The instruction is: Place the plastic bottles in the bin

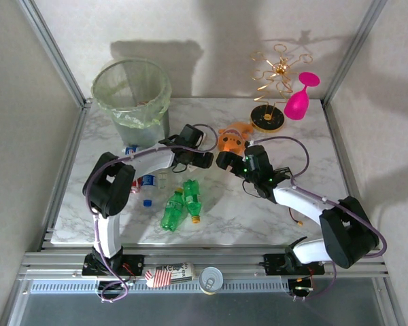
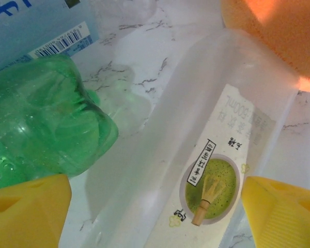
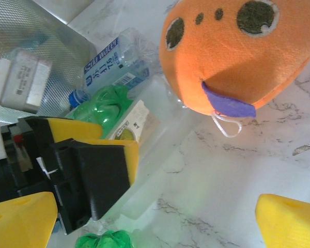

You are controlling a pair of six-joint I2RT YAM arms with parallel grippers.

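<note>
1. Left gripper [image 2: 155, 217]: yellow jaws apart, straddling a smooth clear matcha-labelled bottle [image 2: 160, 124] lying on the veined marble table [image 2: 125, 26].
2. Dimpled green bottle [image 2: 41, 119] just beside it.
3. Right gripper [image 3: 155, 222]: fully open near plush orange fish toy [image 3: 232, 51].

green bottles [image 1: 173, 212] — at least three, two lying flat side by side | bin [image 1: 132, 117] — upright, bag-lined, far left
</note>
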